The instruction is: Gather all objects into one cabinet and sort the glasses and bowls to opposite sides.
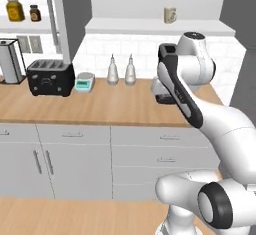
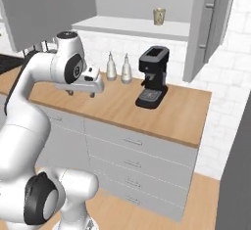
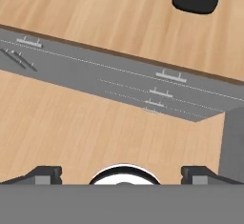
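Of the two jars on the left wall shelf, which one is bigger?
The yellow jar, at the left; the brown jar beside it is clearly smaller and darker.

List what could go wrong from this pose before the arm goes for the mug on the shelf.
1. The mug stands on the high shelf, well above the open, empty gripper; the long reach may be awkward.
2. The coffee machine stands on the counter below the mug, so a dropped mug could hit it.
3. The two bottles stand near the gripper's path upward.
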